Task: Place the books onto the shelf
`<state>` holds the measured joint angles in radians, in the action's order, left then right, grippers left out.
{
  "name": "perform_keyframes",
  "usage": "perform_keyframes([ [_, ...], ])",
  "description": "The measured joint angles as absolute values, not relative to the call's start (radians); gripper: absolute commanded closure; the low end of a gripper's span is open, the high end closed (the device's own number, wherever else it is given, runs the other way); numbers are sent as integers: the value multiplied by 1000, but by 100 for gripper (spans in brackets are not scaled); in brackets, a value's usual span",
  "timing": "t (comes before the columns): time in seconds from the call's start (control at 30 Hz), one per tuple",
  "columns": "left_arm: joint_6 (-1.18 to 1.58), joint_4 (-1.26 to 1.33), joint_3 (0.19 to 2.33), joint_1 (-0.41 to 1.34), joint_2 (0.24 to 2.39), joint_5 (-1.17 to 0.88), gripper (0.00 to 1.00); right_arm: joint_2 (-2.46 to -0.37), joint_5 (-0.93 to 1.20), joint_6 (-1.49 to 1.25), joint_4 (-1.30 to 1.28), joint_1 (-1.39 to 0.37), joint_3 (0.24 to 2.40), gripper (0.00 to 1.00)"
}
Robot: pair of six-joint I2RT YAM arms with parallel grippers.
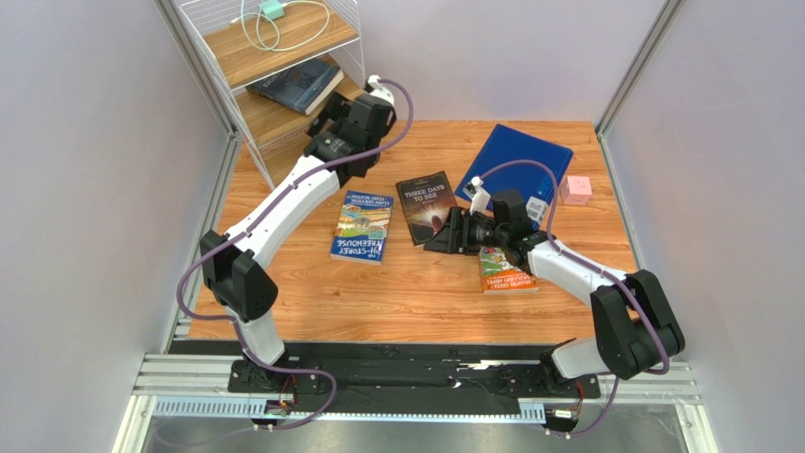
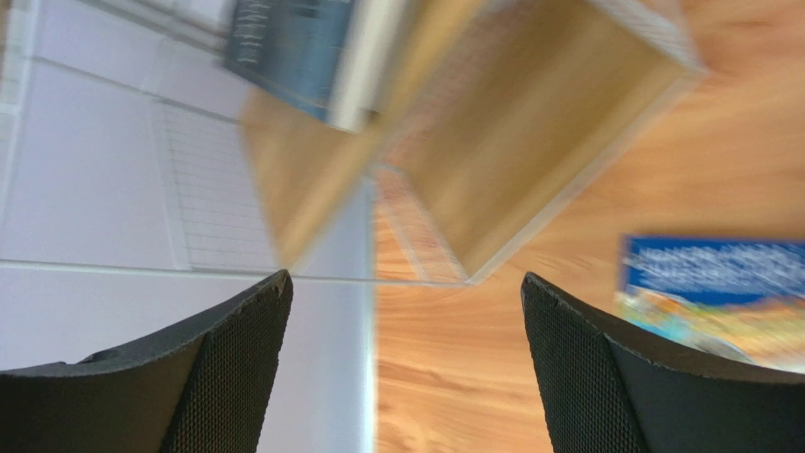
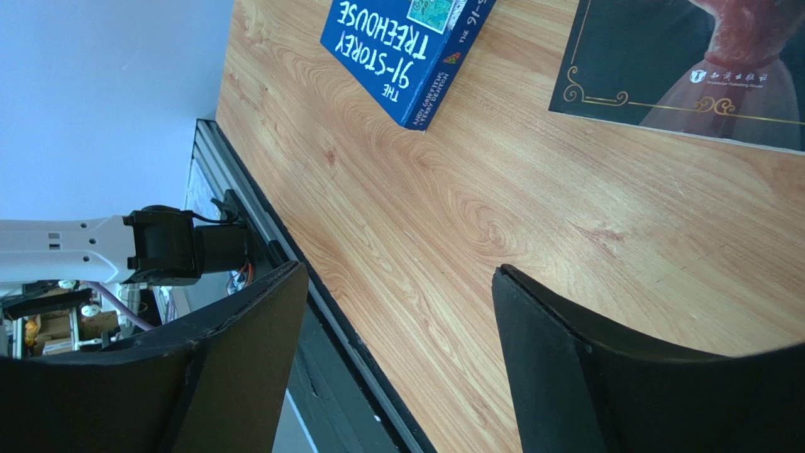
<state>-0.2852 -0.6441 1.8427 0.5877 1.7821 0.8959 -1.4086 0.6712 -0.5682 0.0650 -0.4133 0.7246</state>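
The shelf (image 1: 248,62) is a white wire rack with wooden boards at the back left, and a dark book (image 1: 300,85) lies on its middle board. My left gripper (image 1: 319,127) hovers just in front of that board, open and empty. In the left wrist view it (image 2: 402,311) faces the blurred shelf (image 2: 529,123) and the dark book (image 2: 283,47). A blue Treehouse book (image 1: 363,226), "Three Days to See" (image 1: 430,206) and an orange Treehouse book (image 1: 505,272) lie flat on the table. My right gripper (image 1: 442,234) is open and empty beside "Three Days to See" (image 3: 699,66), with the blue book (image 3: 406,47) ahead.
A large plain blue folder (image 1: 515,165) and a small pink cube (image 1: 575,190) lie at the back right. A white cable (image 1: 274,24) with a teal plug sits on the top board. My right forearm crosses over the orange book. Grey walls close in both sides.
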Motion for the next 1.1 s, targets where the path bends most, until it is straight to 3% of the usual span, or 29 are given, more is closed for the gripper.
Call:
perform_keyframes([
  [0.13, -97, -733, 1749, 656, 1713, 718, 7, -1409, 662, -567, 49, -413, 730, 22],
  [0.33, 233, -723, 1357, 650, 1561, 411, 10, -1417, 640, -568, 21, -413, 770, 23],
  [0.53, 445, -672, 1066, 646, 1469, 275, 11, -1462, 583, -568, -19, -413, 789, 25],
  [0.83, 625, -425, 810, 650, 1301, 43, 18, -1592, 458, -540, -160, -401, 893, 26],
  [0.9, 666, -317, 749, 652, 1280, -26, 37, -1611, 424, -521, -190, -385, 931, 26],
  [0.93, 688, -274, 733, 652, 1282, -54, 53, -1621, 403, -508, -199, -374, 952, 26],
  [0.97, 706, -237, 727, 652, 1292, -79, 95, -1633, 385, -496, -209, -363, 973, 26],
  [1.0, 722, -205, 729, 652, 1306, -94, 100, -1645, 365, -487, -219, -353, 992, 25],
  [1.1, 744, -137, 803, 652, 1416, -129, 100, -1706, 304, -459, -234, -316, 1065, 25],
])
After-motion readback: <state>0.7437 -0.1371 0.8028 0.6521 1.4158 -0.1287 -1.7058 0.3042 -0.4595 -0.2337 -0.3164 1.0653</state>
